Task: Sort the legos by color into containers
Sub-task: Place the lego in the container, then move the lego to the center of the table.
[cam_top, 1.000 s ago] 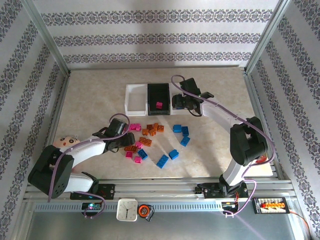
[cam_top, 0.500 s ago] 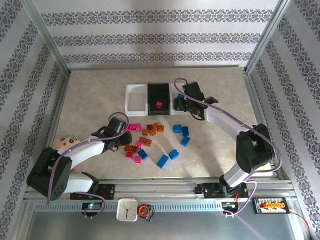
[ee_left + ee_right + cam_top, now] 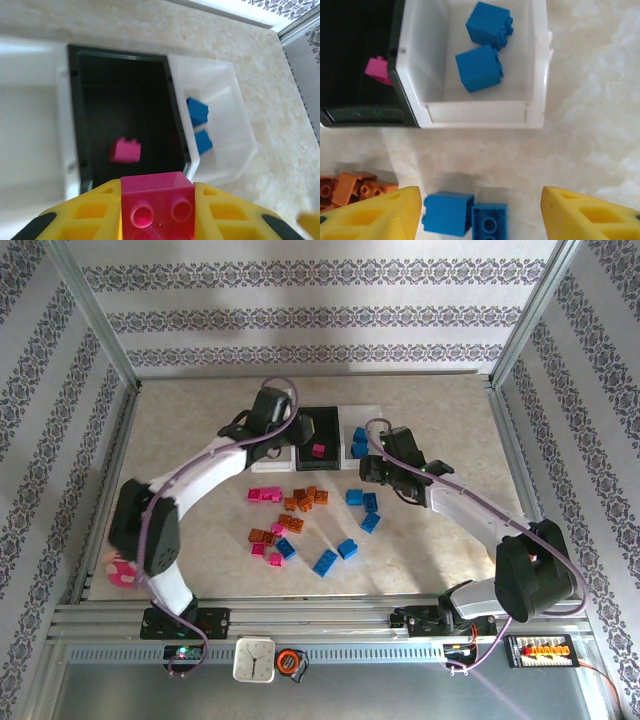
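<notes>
**Magenta lego gripped, release risky**

Clamps a magenta lego [image 3: 156, 192] in the left gripper [image 3: 157, 215], near the rim of the black bin [image 3: 120, 54] ahead. Could drop short, or bounce right into the white bin [image 3: 235, 125] of blue.

Hangs half-wide and empty with the right gripper [image 3: 480, 215], over blue legos [image 3: 447, 214]. Cannot see fingertip ends, cut off below.

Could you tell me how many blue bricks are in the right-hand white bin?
2. Both lie in the white bin: one blue brick mid-bin, the other nearer its front wall. None seems hidden.
</notes>
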Controlling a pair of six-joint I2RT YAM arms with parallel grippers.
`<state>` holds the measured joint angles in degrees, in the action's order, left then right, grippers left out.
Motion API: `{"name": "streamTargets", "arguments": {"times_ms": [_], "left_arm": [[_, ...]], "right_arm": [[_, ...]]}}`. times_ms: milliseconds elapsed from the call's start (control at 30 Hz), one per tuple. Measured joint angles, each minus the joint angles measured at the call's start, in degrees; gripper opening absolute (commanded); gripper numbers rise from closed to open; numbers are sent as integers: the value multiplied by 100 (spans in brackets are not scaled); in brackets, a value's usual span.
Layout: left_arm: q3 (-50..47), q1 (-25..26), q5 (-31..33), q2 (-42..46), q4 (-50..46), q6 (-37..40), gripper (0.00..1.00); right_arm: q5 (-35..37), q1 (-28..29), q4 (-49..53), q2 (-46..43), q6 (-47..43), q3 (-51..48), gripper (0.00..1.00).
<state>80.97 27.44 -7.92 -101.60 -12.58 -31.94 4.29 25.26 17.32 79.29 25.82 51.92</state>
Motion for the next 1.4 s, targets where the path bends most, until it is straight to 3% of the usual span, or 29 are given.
{"name": "streamTargets", "arguments": {"times_ms": [167,300,400,633,967,1133,1200,1400], "left_arm": [[1272,0,68,-1386,-363,186,27],[1871,0,127,-2052,-710,289,45],[2140,0,153,-2269,-898,345,57],[2199,0,42,-2068,-944,326,63],[-2166,131,-424,1585,105,-291,66],[-4111,249,-437,3171,-116,-592,72],[-4588,260,-398,3738,-398,-678,72],[-5180,260,-144,4903,-1025,-828,60]], "right_arm": [[59,0,46,-407,4,-348,65],[85,0,79,-717,66,-577,65],[85,0,131,-866,105,-686,66],[83,0,151,-918,151,-743,66],[-7,15,125,-911,153,-820,65],[-76,52,17,-750,151,-820,65],[-92,52,-20,-671,151,-820,65],[-125,118,-98,-573,195,-820,65]]}}
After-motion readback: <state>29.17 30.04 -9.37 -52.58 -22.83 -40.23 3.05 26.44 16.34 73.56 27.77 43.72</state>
